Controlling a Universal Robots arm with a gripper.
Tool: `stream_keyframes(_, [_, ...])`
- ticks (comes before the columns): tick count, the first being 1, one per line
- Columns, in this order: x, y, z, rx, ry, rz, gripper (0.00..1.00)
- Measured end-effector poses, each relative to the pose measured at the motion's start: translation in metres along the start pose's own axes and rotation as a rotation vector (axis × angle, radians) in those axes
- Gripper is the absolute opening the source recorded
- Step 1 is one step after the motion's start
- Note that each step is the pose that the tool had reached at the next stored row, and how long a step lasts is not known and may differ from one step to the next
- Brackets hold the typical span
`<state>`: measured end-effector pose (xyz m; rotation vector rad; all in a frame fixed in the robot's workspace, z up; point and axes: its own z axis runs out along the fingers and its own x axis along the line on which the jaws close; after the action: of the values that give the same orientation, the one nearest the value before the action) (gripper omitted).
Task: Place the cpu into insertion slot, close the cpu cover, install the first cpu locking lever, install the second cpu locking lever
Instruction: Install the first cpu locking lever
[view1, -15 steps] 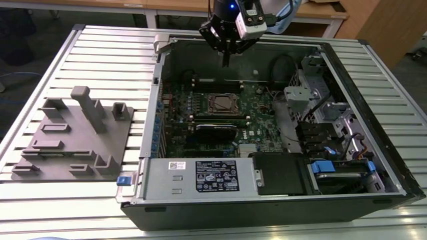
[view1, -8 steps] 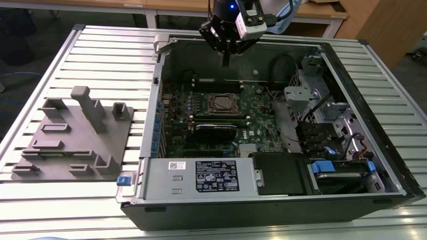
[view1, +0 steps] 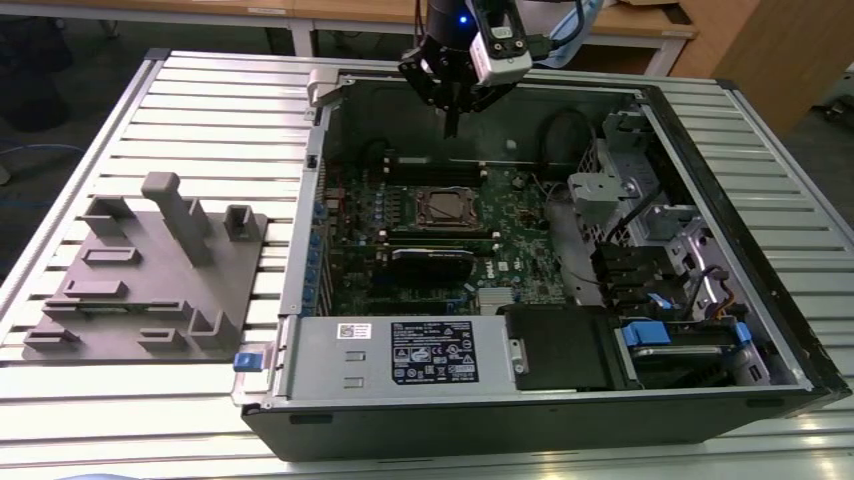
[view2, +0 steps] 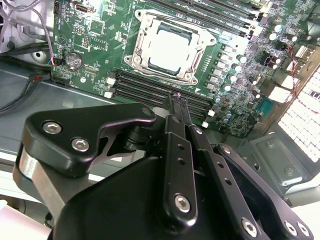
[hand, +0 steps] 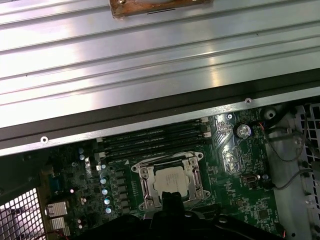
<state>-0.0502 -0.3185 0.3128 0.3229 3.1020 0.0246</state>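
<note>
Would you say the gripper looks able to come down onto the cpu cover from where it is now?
Probably yes: the gripper hangs above the open case, and the cpu cover, lying flat over the cpu, has nothing above it.

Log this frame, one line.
gripper: shut, empty, above board | cpu: in slot | cover: down over cpu

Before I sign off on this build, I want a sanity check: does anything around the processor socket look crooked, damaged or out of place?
Nothing stands out. The chip lies flat and square in the socket, the metal frame sits down around it, and the green board shows no loose parts. The pincer hangs above the case, closed and empty.
</note>
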Motion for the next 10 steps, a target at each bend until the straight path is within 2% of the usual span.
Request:
stream_keyframes(7, [0.0000, 0.0000, 0.0002, 0.0001, 0.0009, 0.000, 0.10])
stream_keyframes(10, [0.0000, 0.0000, 0.0003, 0.0019, 0.0100, 0.000, 0.10])
